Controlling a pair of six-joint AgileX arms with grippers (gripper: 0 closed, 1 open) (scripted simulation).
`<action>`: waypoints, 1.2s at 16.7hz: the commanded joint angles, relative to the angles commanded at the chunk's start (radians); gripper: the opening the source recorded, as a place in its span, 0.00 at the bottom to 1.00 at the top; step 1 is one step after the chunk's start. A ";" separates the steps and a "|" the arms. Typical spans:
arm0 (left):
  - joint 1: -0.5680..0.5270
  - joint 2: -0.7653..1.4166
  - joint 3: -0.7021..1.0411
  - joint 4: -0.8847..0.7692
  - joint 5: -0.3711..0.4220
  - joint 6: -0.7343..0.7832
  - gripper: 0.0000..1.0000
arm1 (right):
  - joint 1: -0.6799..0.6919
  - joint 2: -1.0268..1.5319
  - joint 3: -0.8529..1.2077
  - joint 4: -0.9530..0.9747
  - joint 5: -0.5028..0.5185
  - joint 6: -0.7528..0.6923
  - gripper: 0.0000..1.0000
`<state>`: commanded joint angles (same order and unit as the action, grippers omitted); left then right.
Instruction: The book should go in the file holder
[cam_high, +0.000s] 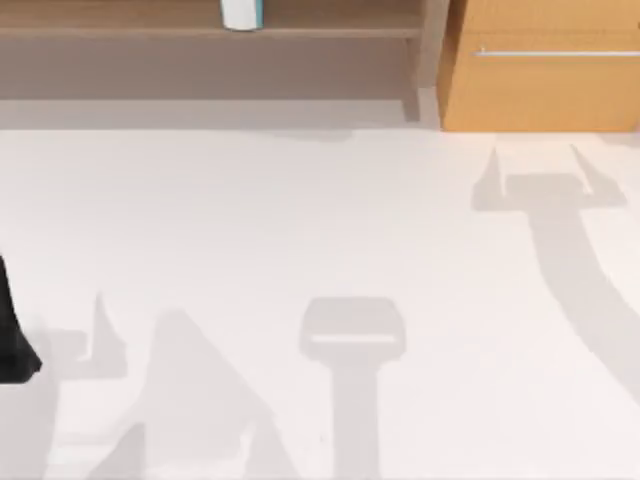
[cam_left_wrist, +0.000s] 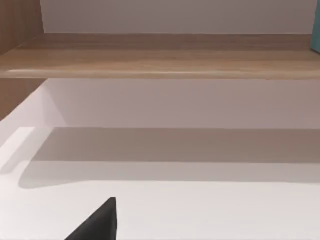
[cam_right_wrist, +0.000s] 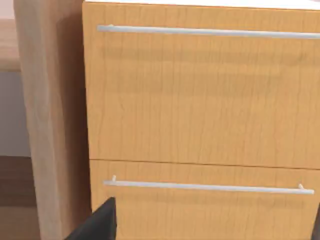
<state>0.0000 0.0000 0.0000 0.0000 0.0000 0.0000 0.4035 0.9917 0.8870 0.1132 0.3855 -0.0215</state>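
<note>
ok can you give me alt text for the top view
A white table seen from above, with faint grey shadows of the arms across it. Along the far edge runs a wooden shelf holding a light blue and white book, with a wooden drawer cabinet at the right. A dark piece of the left arm shows at the left edge.

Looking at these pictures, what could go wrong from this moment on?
1. The book stands on the wooden shelf at the table's far edge; a long reach could knock it over.
2. The right wrist view faces the drawer cabinet closely, so that arm might bump it.
</note>
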 joint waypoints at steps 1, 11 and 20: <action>0.000 0.000 0.000 0.000 0.000 0.000 1.00 | 0.037 0.109 0.092 0.016 0.037 -0.001 1.00; 0.000 0.000 0.000 0.000 0.000 0.000 1.00 | 0.331 1.164 0.950 0.200 0.354 0.001 1.00; 0.000 0.000 0.000 0.000 0.000 0.000 1.00 | 0.401 1.575 1.284 0.290 0.456 0.009 1.00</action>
<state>0.0000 0.0000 0.0000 0.0000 0.0000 0.0000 0.8046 2.5669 2.1712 0.4027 0.8412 -0.0122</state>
